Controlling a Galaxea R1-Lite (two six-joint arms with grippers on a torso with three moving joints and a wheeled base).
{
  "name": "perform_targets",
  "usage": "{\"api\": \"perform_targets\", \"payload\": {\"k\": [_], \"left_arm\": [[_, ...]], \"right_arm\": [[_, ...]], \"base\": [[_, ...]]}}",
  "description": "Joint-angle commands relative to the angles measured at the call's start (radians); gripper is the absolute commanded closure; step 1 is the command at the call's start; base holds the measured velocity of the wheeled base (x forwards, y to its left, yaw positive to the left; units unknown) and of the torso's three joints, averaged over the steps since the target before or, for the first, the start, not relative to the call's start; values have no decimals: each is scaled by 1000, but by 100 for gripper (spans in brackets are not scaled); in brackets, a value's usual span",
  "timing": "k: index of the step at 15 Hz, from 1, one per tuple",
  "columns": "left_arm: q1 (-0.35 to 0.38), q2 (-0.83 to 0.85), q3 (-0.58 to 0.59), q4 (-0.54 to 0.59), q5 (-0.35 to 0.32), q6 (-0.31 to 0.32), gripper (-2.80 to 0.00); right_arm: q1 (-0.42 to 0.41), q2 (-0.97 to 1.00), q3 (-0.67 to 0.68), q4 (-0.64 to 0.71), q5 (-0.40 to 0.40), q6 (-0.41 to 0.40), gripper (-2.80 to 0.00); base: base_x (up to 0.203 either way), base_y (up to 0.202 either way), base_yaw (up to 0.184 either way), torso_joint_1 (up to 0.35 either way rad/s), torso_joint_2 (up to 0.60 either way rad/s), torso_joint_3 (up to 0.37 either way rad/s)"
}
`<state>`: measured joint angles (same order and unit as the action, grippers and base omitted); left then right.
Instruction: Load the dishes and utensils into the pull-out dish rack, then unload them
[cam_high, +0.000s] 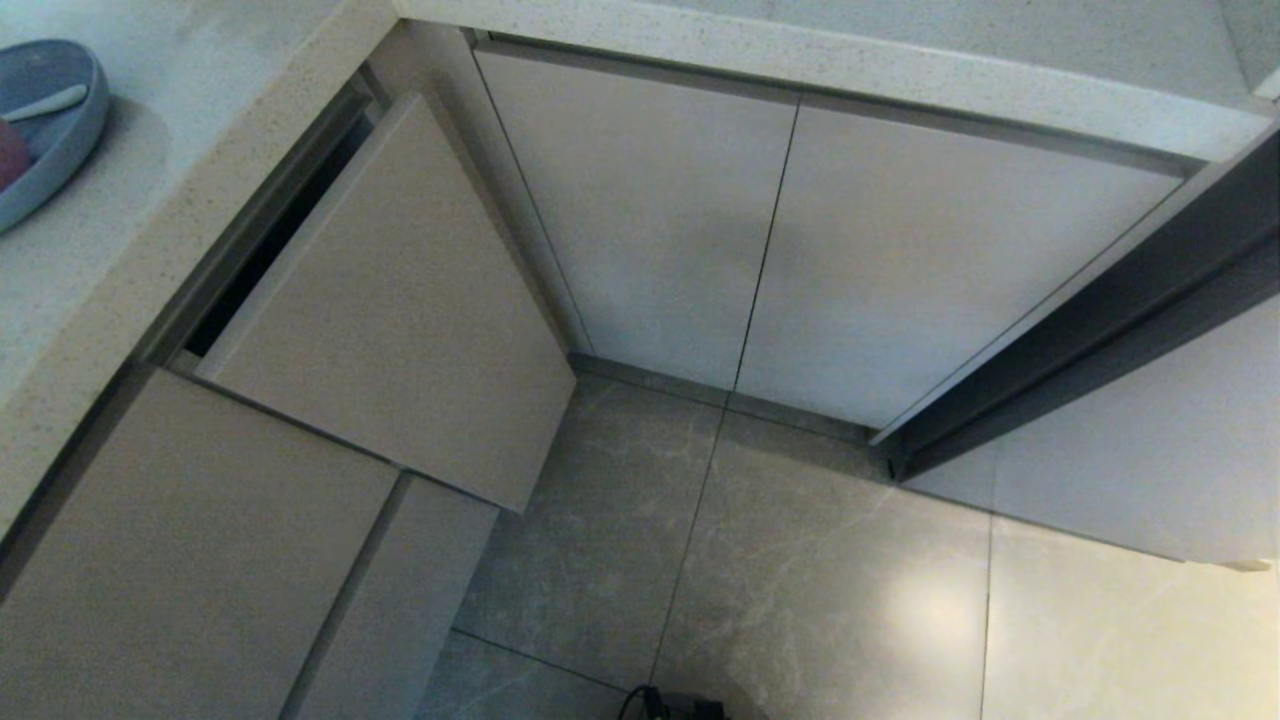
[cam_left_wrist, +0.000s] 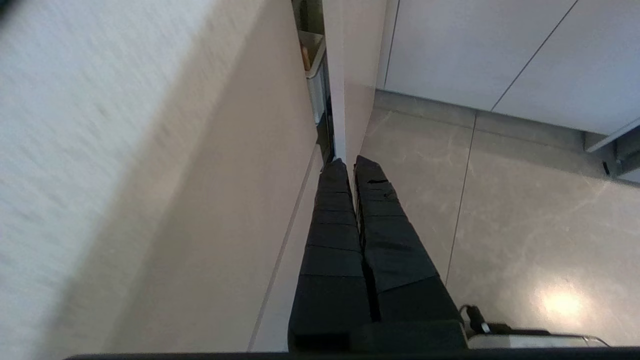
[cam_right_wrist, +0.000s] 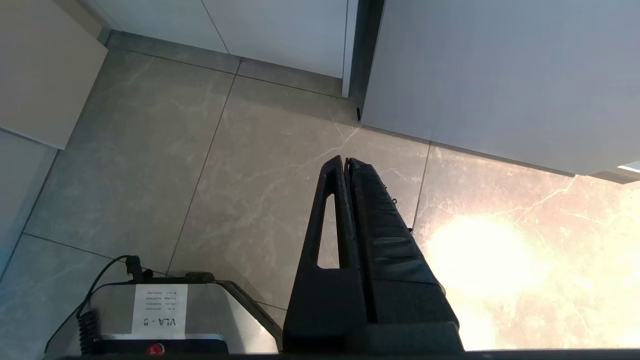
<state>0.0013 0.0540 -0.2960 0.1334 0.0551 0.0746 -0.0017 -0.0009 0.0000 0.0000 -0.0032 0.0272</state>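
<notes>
Grey tiled floor (cam_high: 800, 560) and plain beige cabinet doors (cam_high: 780, 240) across most of the head view, neither arm in sight there. Pull-out dish rack (cam_high: 400, 310) ajar at the left, only its flat beige front panel showing from above; wire basket hidden in the dark gap behind. Through the left wrist view, a sliver of the rack's inside (cam_left_wrist: 315, 70), too narrow to make out. Light-blue plate (cam_high: 50, 130) on the counter (cam_high: 200, 150), cut off by the frame edge, something pink and a pale stick-like piece in it, hard to identify. Left gripper (cam_left_wrist: 350, 162) pressed together, empty, just beside the panel's edge. Right gripper (cam_right_wrist: 346, 160) likewise closed, empty, above bare floor.
</notes>
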Motion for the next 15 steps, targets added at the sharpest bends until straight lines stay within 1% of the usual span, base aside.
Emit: {"api": "perform_targets", "payload": {"k": [1, 3, 5, 6, 7, 8, 11, 15], "left_arm": [[0, -52, 119, -79, 0, 1, 0], [-1, -54, 231, -174, 0, 27, 0], [-1, -54, 332, -308, -14, 49, 0], [-1, -54, 336, -309, -34, 48, 0], [-1, -54, 336, -237, -55, 50, 0], [-1, -54, 334, -194, -72, 53, 0], [-1, -54, 335, -199, -80, 53, 0], [-1, -54, 336, -198, -74, 0, 0]], "right_arm": [[0, -1, 0, 0, 0, 0, 0], [0, -1, 0, 0, 0, 0, 0], [0, -1, 0, 0, 0, 0, 0], [0, -1, 0, 0, 0, 0, 0], [0, -1, 0, 0, 0, 0, 0], [0, -1, 0, 0, 0, 0, 0], [0, -1, 0, 0, 0, 0, 0], [0, -1, 0, 0, 0, 0, 0]], "base": [[0, 0, 0, 0, 0, 0], [0, 0, 0, 0, 0, 0], [0, 0, 0, 0, 0, 0], [0, 0, 0, 0, 0, 0], [0, 0, 0, 0, 0, 0], [0, 0, 0, 0, 0, 0], [0, 0, 0, 0, 0, 0], [0, 0, 0, 0, 0, 0]]}}
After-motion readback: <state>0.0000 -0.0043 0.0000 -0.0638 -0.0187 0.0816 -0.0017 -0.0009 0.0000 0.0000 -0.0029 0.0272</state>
